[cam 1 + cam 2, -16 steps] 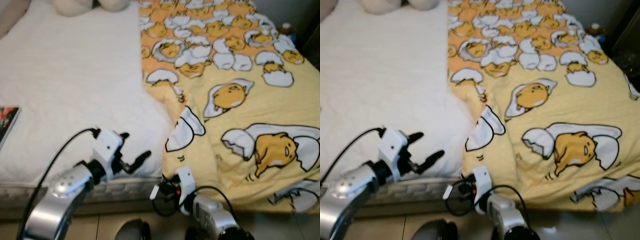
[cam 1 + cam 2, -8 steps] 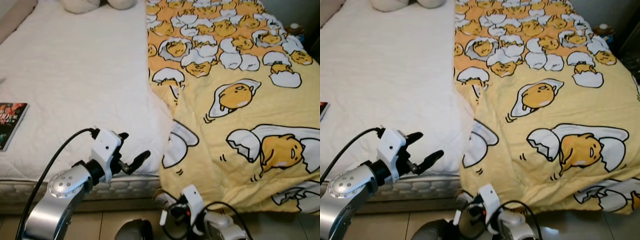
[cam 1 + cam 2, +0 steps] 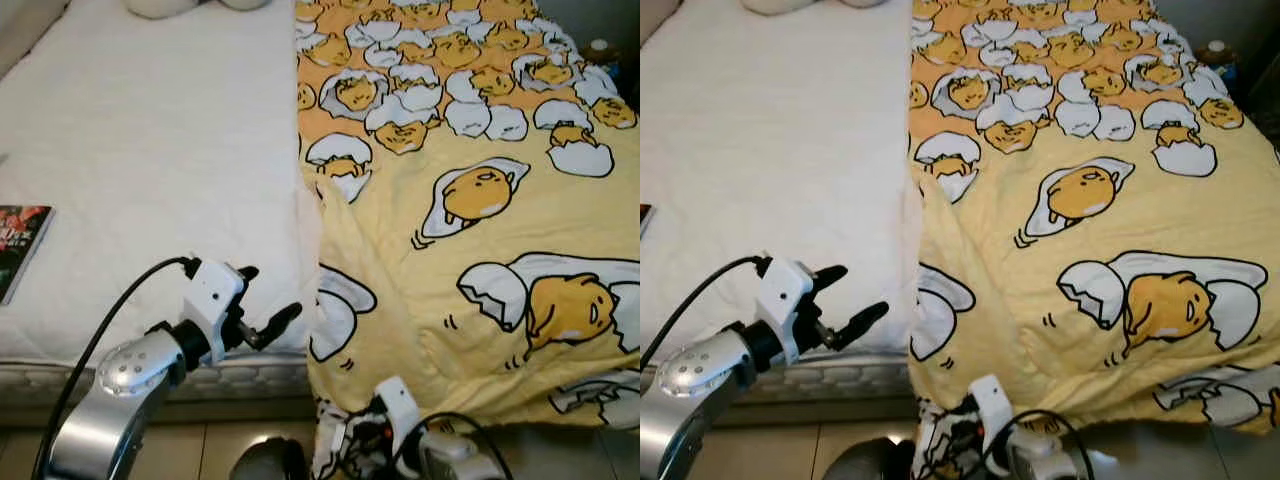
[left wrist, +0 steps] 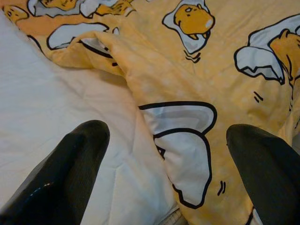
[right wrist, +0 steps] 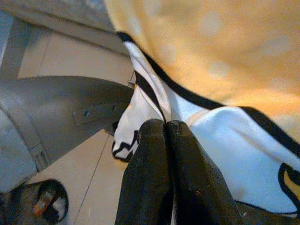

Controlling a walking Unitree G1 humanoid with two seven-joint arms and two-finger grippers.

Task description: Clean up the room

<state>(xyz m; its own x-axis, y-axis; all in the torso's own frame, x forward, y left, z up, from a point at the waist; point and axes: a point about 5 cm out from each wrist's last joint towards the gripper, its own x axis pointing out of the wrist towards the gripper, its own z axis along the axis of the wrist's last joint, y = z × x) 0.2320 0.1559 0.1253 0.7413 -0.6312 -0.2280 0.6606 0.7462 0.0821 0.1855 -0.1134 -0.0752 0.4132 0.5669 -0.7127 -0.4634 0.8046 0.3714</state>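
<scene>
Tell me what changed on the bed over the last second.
The right gripper, shut on the yellow blanket's bottom corner, has dropped toward the floor and pulled that corner off the foot of the mattress, so it now hangs over the edge. The camera shifted too. The left gripper stays open and raised over the mattress edge, and the book has not moved.
</scene>
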